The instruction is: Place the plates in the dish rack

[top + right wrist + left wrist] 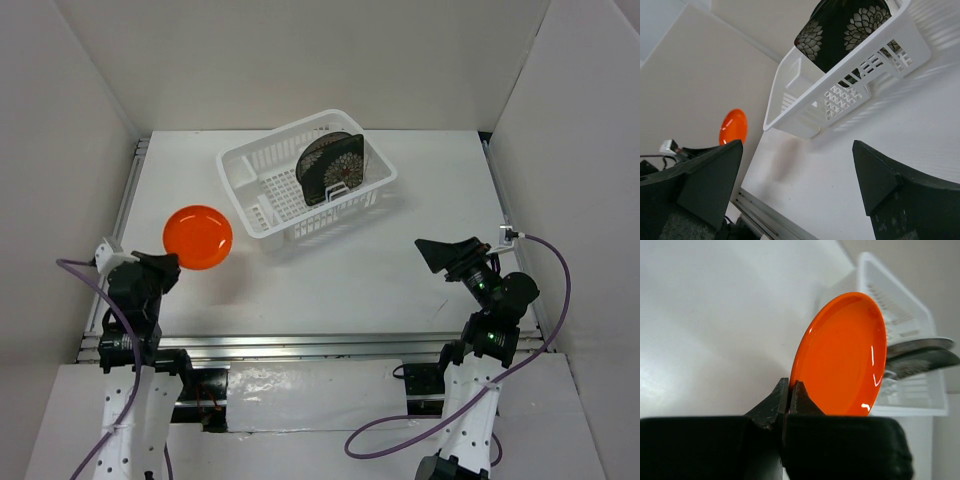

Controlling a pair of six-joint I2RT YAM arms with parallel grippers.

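Observation:
My left gripper (170,262) is shut on the rim of the small orange plate (198,237) and holds it off the table, left of the dish rack (240,197). In the left wrist view the fingertips (799,390) pinch the plate's lower edge (842,355), and the rack (875,270) lies beyond. The dark square flower-print plate (345,168) stands upright in the rack, with a round patterned plate (316,157) beside it. My right gripper (440,255) is open and empty, right of the rack. Its wrist view shows the rack (805,110), the dark plate (845,30) and the orange plate (733,127).
White walls enclose the table on the left, back and right. A metal rail (300,345) runs along the near edge in front of the arm bases. The left half of the rack holds no plate.

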